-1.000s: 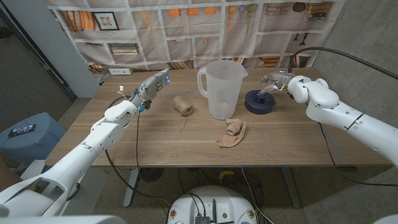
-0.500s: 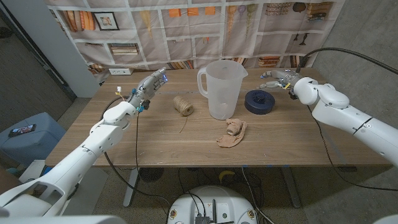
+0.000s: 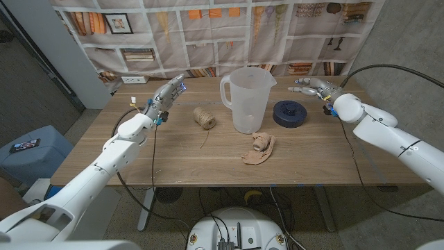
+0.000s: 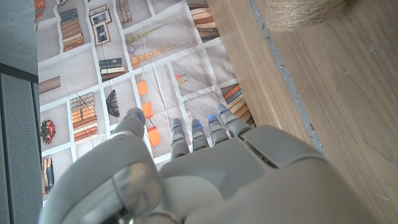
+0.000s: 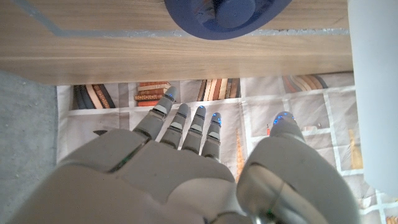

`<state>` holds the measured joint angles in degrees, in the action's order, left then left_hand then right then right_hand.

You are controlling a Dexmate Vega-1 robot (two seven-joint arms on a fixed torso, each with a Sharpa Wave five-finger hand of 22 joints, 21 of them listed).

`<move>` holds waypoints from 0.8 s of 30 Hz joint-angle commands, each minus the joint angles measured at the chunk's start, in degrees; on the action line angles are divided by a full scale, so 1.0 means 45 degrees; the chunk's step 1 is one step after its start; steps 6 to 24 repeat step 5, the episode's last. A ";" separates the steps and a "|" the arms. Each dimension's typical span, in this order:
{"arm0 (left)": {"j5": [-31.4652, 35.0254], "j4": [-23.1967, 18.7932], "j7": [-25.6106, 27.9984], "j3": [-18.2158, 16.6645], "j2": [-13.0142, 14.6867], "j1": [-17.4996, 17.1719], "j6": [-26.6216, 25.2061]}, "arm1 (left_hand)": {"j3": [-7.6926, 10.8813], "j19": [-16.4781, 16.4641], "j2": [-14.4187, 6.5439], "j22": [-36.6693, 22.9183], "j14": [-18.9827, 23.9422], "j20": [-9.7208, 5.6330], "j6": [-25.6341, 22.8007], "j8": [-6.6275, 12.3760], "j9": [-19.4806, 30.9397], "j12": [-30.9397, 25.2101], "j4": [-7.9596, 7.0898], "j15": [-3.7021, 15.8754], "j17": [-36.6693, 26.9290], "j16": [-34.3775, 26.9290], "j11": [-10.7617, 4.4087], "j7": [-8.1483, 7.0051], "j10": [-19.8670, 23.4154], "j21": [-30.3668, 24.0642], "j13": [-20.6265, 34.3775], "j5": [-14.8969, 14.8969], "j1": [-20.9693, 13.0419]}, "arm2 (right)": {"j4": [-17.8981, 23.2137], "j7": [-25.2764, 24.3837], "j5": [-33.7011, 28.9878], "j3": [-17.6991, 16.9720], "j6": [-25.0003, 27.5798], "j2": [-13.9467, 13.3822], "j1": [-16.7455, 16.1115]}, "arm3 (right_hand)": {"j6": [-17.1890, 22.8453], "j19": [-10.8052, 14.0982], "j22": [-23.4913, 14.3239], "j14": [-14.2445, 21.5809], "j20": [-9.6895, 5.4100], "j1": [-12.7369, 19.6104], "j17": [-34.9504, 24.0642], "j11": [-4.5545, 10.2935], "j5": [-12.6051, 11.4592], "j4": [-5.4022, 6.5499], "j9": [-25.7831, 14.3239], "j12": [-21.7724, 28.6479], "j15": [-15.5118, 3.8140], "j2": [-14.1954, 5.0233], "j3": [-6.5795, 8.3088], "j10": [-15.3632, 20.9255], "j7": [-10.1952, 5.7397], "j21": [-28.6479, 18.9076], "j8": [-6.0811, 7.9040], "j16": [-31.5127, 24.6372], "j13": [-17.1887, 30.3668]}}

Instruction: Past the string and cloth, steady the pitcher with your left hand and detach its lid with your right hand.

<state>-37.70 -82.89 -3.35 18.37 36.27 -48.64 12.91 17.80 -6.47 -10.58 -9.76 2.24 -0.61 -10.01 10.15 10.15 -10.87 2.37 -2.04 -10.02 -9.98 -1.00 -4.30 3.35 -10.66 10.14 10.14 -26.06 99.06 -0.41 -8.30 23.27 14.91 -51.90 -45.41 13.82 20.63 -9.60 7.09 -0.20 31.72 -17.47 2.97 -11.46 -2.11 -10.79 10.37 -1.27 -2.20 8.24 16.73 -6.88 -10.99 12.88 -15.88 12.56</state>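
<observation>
The translucent pitcher (image 3: pixel 248 101) stands upright at mid table with its top uncovered; its wall shows as pitcher (image 5: pixel 373 93) in the right wrist view. Its dark blue lid (image 3: pixel 290 113) lies on the table just right of it, also seen as lid (image 5: pixel 227 15). My right hand (image 3: pixel 316 87) hovers behind and to the right of the lid, fingers spread, holding nothing; right hand (image 5: pixel 186 168). My left hand (image 3: pixel 166 94) is raised left of the string spool (image 3: pixel 203 117), fingers extended and empty; left hand (image 4: pixel 199 174). The tan cloth (image 3: pixel 259 148) lies in front of the pitcher.
A loose strand trails from the spool toward the table's front. The spool edge shows as string spool (image 4: pixel 305 12) in the left wrist view. A printed bookshelf curtain (image 3: pixel 208 35) hangs behind the table's far edge. A blue bin (image 3: pixel 31 149) stands on the floor at the left.
My right hand has come off the lid and drawn back to the right; the lid stays on the table. The left hand has barely moved.
</observation>
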 commanded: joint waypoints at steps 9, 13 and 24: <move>0.0376 -0.0010 0.0331 0.0120 -0.0197 0.0067 0.0334 | 0.0083 -0.0037 0.0061 -0.0011 -0.0019 -0.0029 0.0011 0.0023 -0.0004 0.0013 -0.0066 0.0118 0.0006 -0.0038 -0.0031 0.0071 -0.0003 -0.0057 0.0010 0.0088 0.0148 | -0.1201 -0.1598 0.3152 -0.0707 -0.1966 0.0703 -0.0677 | -0.0135 -0.0124 -0.0004 -0.0060 -0.0153 -0.0339 0.0037 0.0019 0.0021 0.0128 0.0012 0.0023 -0.0096 -0.0219 0.0037 -0.0229 0.0160 0.0066 -0.0143 0.0074 -0.0062; 0.0376 -0.0010 0.0331 0.0120 -0.0197 0.0067 0.0334 | 0.0083 -0.0037 0.0061 -0.0011 -0.0019 -0.0029 0.0011 0.0023 -0.0004 0.0013 -0.0066 0.0118 0.0006 -0.0038 -0.0031 0.0071 -0.0003 -0.0057 0.0010 0.0088 0.0148 | -0.1201 -0.1598 0.3152 -0.0707 -0.1966 0.0703 -0.0677 | -0.0135 -0.0124 -0.0004 -0.0060 -0.0153 -0.0339 0.0037 0.0019 0.0021 0.0128 0.0012 0.0023 -0.0096 -0.0219 0.0037 -0.0229 0.0160 0.0066 -0.0143 0.0074 -0.0062; 0.0376 -0.0010 0.0331 0.0120 -0.0197 0.0067 0.0334 | 0.0083 -0.0037 0.0061 -0.0011 -0.0019 -0.0029 0.0011 0.0023 -0.0004 0.0013 -0.0066 0.0118 0.0006 -0.0038 -0.0031 0.0071 -0.0003 -0.0057 0.0010 0.0088 0.0148 | -0.1201 -0.1598 0.3152 -0.0707 -0.1966 0.0703 -0.0677 | -0.0135 -0.0124 -0.0004 -0.0060 -0.0153 -0.0339 0.0037 0.0019 0.0021 0.0128 0.0012 0.0023 -0.0096 -0.0219 0.0037 -0.0229 0.0160 0.0066 -0.0143 0.0074 -0.0062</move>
